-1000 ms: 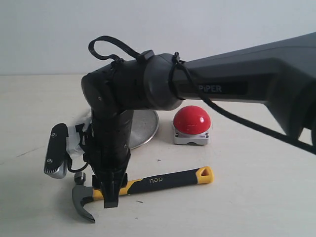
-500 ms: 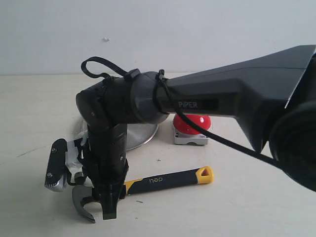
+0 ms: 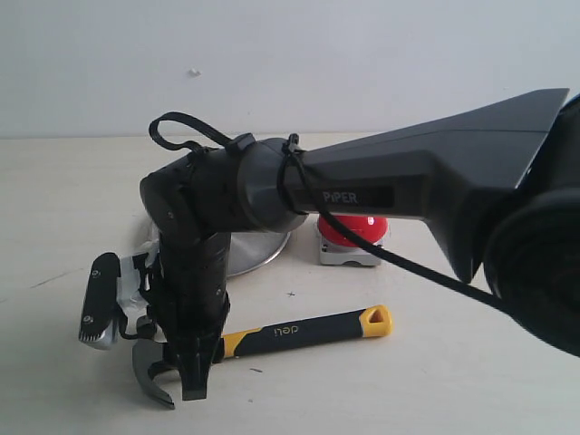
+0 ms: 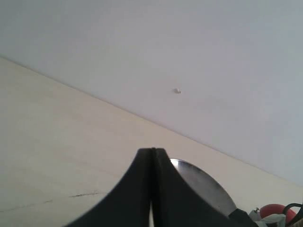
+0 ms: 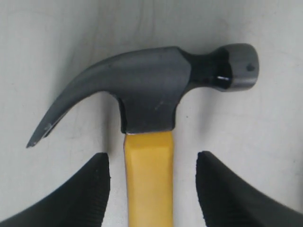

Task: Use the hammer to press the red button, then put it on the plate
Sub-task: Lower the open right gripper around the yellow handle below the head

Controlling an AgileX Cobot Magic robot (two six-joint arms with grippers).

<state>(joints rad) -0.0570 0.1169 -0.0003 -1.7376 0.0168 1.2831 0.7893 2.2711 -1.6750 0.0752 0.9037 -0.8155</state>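
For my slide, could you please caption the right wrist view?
Right gripper, fingers open, straddling the hammer at its yellow handle near the head.

Exterior view looks low across the table (image 3: pixel 453 381); right wrist view stares straight down, close, at the shared hammer (image 5: pixel 151 90).

Soft even daylight; faint shadows, mild blur.

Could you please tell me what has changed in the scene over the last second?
The right gripper has come down over the hammer; its open fingers now straddle the yellow handle just below the head, with gaps on both sides. Its arm sank too, hiding more of the red button. The hammer, the button and the plate lie where they were. Nothing was grasped or released.
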